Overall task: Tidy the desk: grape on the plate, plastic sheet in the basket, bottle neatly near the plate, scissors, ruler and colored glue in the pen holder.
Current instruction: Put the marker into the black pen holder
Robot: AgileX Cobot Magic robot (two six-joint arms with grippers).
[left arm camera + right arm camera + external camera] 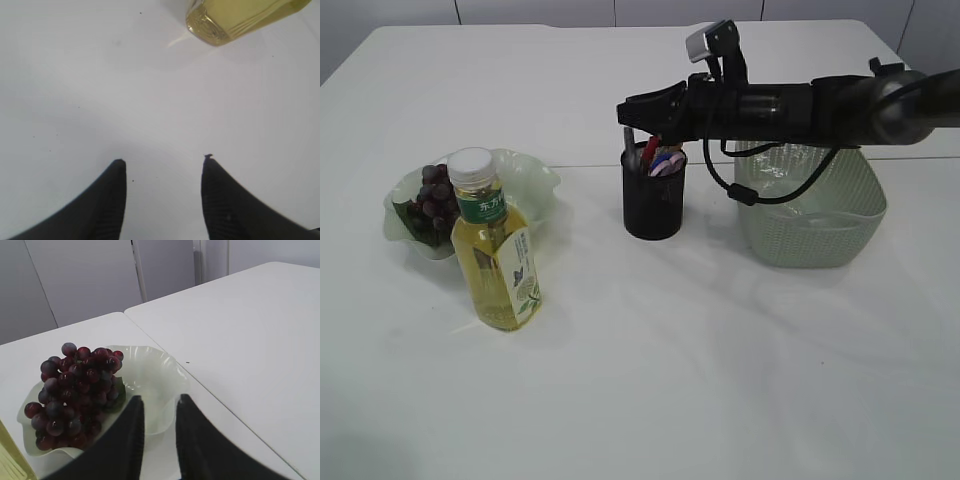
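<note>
Grapes point(435, 198) lie in the ruffled pale-green plate point(535, 185) at the far left of the table point(720, 350), so that item appears settled. Just in front of the plate, touching or nearly so, stands the tea bottle point(498, 245), upright with its white cap on; its placement looks acceptable. At centre sits the black mesh pen holder point(653, 205), with red and blue-and-white items standing in it; which is scissors, ruler or glue cannot be told apart. To its right rests the green basket point(815, 215); its contents are not clear through the weave.

The right gripper point(632, 110) hangs directly above the pen holder, jaws a narrow gap apart with nothing between them in its wrist view. I judge a stationery item has just been let go into the holder.

The left gripper point(164, 165) is parked over bare table near the bottle's base, jaws apart and empty.

Next move, as I judge it: lift the right arm straight up clear of the holder, without snagging the standing items or tipping the holder.
</note>
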